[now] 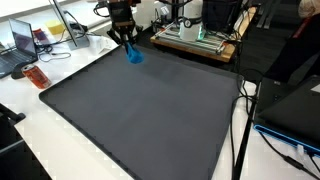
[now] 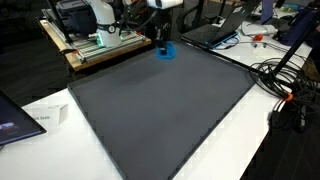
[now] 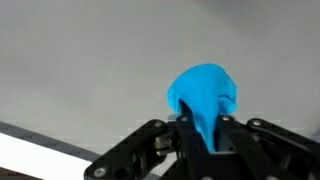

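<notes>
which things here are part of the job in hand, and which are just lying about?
In hand:
gripper, fingers shut on the blue object
dark mat below it

Lying about:
laptop
red item beside the mat
cables

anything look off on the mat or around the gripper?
Nothing stands out. The gripper is shut on a crumpled blue object near one edge of the dark mat. The mat lies flat, with no spill or damage visible. Cables lie off the mat, on the white table.
</notes>
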Available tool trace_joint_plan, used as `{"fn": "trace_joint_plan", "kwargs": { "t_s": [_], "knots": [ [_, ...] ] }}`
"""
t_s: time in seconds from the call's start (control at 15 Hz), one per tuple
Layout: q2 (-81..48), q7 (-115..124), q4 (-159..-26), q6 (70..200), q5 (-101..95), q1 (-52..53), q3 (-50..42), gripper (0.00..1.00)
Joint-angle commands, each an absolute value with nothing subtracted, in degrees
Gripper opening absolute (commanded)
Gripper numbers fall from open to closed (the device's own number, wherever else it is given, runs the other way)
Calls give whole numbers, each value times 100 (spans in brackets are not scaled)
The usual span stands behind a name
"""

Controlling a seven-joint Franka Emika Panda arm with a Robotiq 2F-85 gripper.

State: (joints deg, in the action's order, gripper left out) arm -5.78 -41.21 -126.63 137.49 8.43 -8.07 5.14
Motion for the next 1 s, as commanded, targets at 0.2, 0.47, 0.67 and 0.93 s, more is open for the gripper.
{"fn": "trace_joint_plan", "kwargs": {
  "t_s": [0.2,0.47,0.67,0.93],
  "knots": [
    [802,-4243,-13009,13640,961,-270,292,20],
    [1273,-4438,-13091,13788,1239,15,47,22],
    [1489,-4844,-13140,13946,1633,287,-178,21],
    [1566,-5244,-13090,14115,2109,587,-360,25]
  ]
}}
